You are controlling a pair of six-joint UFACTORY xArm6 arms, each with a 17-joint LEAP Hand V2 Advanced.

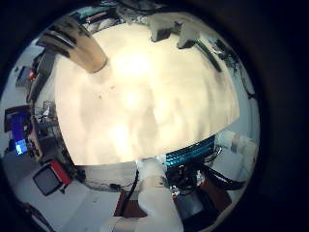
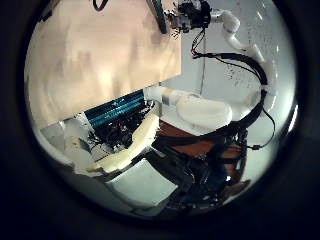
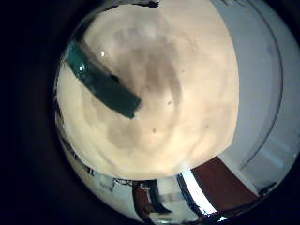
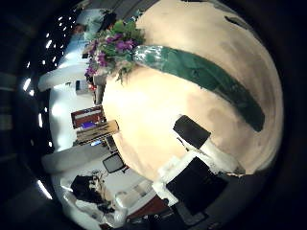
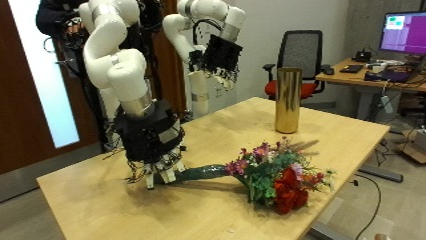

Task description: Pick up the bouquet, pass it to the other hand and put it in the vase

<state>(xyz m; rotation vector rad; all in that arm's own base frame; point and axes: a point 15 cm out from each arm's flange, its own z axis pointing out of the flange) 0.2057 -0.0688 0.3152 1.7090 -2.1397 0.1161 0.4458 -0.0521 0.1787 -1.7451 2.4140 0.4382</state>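
Note:
The bouquet (image 5: pixel 276 176) lies on the wooden table (image 5: pixel 93 200), with red, pink and purple flowers and stems in a dark green wrap (image 5: pixel 200 172). My right hand (image 5: pixel 151 145) hangs at the stem end just above the table, fingers relaxed and holding nothing. In the right thumb side palm view the flowers (image 4: pixel 111 48) and wrap (image 4: pixel 203 72) lie beside that palm. The wrap (image 3: pixel 103 82) also shows in the right little finger side palm view. A tall gold vase (image 5: pixel 286 100) stands upright at the table's far side. My left hand (image 5: pixel 216 55) is raised high behind the table, open and empty.
An office chair (image 5: pixel 305 55) and a desk with a monitor (image 5: pixel 402 30) stand behind the table past the vase. The flowers lie close to the table's near edge. The vase (image 1: pixel 83 48) shows far from the left palm.

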